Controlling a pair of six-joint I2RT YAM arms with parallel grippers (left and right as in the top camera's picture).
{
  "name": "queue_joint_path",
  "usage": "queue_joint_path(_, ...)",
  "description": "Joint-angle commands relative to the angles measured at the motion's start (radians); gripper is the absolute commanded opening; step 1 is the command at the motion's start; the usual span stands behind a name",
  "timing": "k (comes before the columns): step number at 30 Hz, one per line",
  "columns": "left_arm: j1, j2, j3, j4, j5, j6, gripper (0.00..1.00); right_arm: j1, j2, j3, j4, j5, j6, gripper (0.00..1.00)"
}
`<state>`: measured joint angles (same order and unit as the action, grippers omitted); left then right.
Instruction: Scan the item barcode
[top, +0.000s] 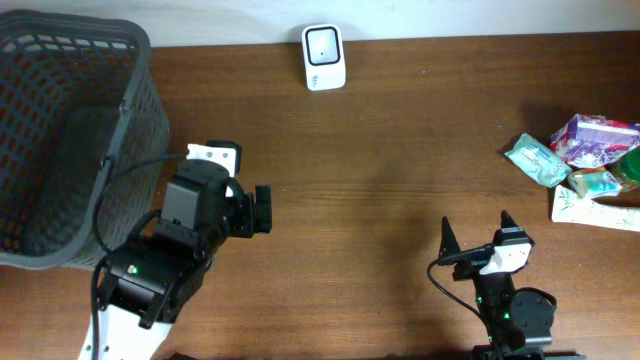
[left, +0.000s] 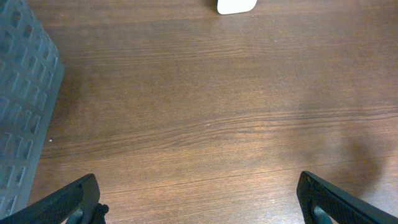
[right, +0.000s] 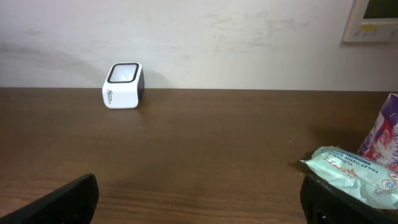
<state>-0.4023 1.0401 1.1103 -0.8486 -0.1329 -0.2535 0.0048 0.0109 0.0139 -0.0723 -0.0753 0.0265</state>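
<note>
The white barcode scanner (top: 323, 57) stands at the table's far edge, its dark window facing up; it also shows in the left wrist view (left: 236, 5) and the right wrist view (right: 123, 85). The items lie in a heap at the right: a teal packet (top: 537, 158) (right: 354, 174), a purple pack (top: 595, 137) (right: 387, 134) and a white box (top: 595, 208). My left gripper (top: 264, 210) (left: 199, 200) is open over bare wood beside the basket. The right gripper (top: 477, 228) (right: 199, 200) stands open near the front edge, left of the heap, holding nothing.
A large grey mesh basket (top: 65, 130) (left: 22, 118) fills the left end of the table. A green item (top: 630, 170) sits at the heap's right edge. A wall panel (right: 373, 18) hangs behind the table. Bare brown tabletop (top: 400, 150) lies between the arms and the scanner.
</note>
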Motion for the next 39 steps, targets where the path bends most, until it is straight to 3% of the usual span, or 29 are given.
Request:
queue_joint_path(1, -0.004, -0.086, -0.058, 0.005, 0.035, 0.013, 0.99, 0.009, -0.008, -0.008, -0.002, 0.008, 0.007, 0.99)
queue_joint_path(8, -0.003, -0.596, -0.534, 0.257, 0.083, 0.048, 0.99, 0.009, -0.008, -0.008, -0.002, 0.008, 0.007, 0.99)
queue_joint_path(15, 0.003, -0.698, -0.792, 0.584, 0.085, 0.118, 0.99, 0.009, -0.008, -0.008, -0.002, 0.008, 0.007, 0.99)
queue_joint_path(19, 0.073, -0.843, -0.960, 0.760, 0.085, 0.117, 0.99, 0.009, -0.008, -0.008, -0.002, 0.008, 0.007, 0.99)
queue_joint_path(26, 0.242, -1.036, -1.081, 0.791, 0.093, 0.116, 0.99, 0.009, -0.008, -0.008, -0.002, 0.008, 0.007, 0.99)
queue_joint_path(31, 0.347, -1.035, -1.101, 0.835, 0.116, 0.114, 0.99, 0.009, -0.008, -0.008, -0.002, 0.008, 0.007, 0.99)
queue_joint_path(35, 0.420, -1.035, -1.101, 0.768, 0.125, 0.114, 0.99, 0.009, -0.008, -0.008, -0.002, 0.008, 0.007, 0.99)
queue_joint_path(39, 0.457, -1.035, -1.101, 0.770, 0.172, 0.221, 0.99, 0.009, -0.008, -0.008, -0.002, 0.008, 0.007, 0.99)
